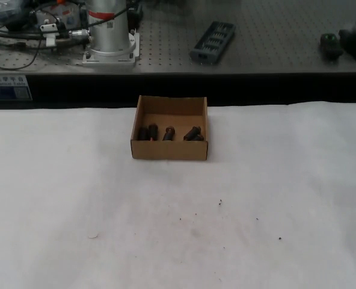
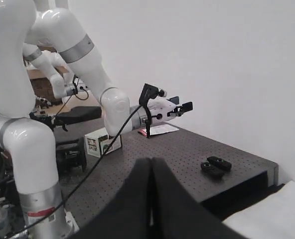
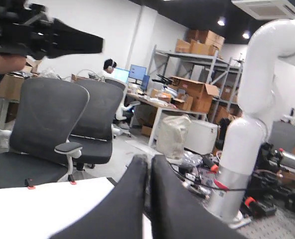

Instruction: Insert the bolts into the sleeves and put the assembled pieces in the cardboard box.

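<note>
Your left pincer and right pincer are both closed; dark assembled pieces lie inside the cardboard box on the bench.

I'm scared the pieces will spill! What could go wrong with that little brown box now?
The small open brown cardboard box looks unfastened on the white sheet, so a bump might slide it. The dark bolt-and-sleeve pieces lie loose inside and could roll or come apart if it tips.
</note>
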`<state>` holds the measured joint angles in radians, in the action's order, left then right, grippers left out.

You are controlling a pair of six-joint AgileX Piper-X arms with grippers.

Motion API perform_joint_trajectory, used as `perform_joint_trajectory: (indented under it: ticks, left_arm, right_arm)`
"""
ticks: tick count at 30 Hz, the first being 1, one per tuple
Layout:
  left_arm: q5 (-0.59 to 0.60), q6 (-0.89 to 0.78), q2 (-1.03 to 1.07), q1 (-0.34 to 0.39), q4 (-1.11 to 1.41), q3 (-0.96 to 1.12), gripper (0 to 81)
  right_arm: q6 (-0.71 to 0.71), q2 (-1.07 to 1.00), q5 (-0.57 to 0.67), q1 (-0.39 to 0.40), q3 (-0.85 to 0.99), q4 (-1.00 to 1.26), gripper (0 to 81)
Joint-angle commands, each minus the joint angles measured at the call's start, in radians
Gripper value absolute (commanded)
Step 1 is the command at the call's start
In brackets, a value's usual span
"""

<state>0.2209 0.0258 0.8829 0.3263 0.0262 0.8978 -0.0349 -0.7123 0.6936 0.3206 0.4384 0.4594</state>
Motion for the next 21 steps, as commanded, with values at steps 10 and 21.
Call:
perform_joint_trajectory:
  ticks: [10,21]
  left_arm:
    - [-0.009,-0.057,-0.268,-0.001,0.028,-0.408,0.6]
    - [-0.009,-0.057,-0.338,-0.001,0.028,-0.599,0.6]
  right_arm:
    - [-0.068,0.202,-0.012,-0.041,-0.214,-0.117,4.3]
    - [-0.155,0.213,-0.012,-0.041,-0.400,-0.117,4.3]
